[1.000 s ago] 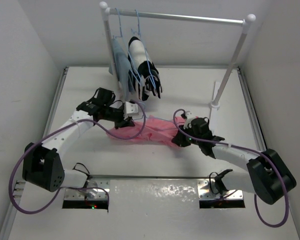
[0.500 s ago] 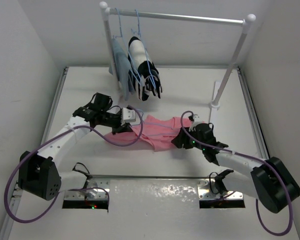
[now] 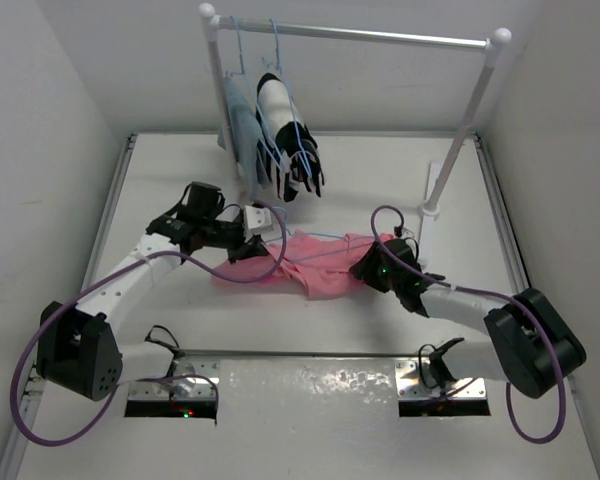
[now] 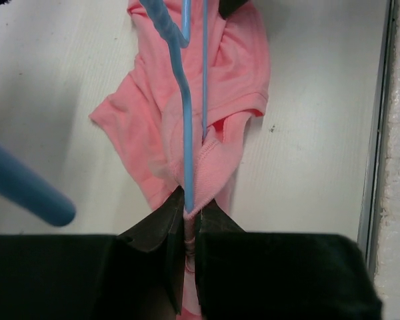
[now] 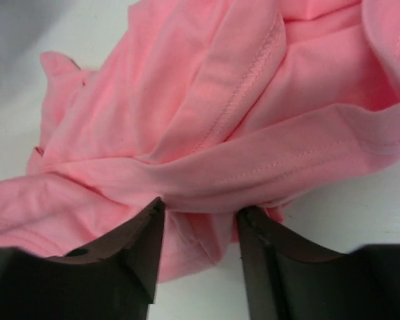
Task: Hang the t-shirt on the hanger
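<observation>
Left gripper (image 4: 188, 212) pinches hanger (image 4: 185, 133) and t-shirt (image 4: 239, 67) — right gripper (image 5: 200, 212) parted, astride it.

Salmon-pink t-shirt (image 3: 320, 268), crumpled in a long bunch on the table, folds and a hemmed sleeve showing. Thin light-blue hanger (image 4: 186, 147) held up over it, one rod running into the fabric.

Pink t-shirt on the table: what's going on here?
The left gripper is shut on the wire of the blue hanger, with some fabric in the same pinch. The hanger is held above the bunched t-shirt on the table. The right gripper is at the shirt's other end, its fingers on either side of a fold; whether it is pinching is unclear. The shirt is not hung yet.
</observation>
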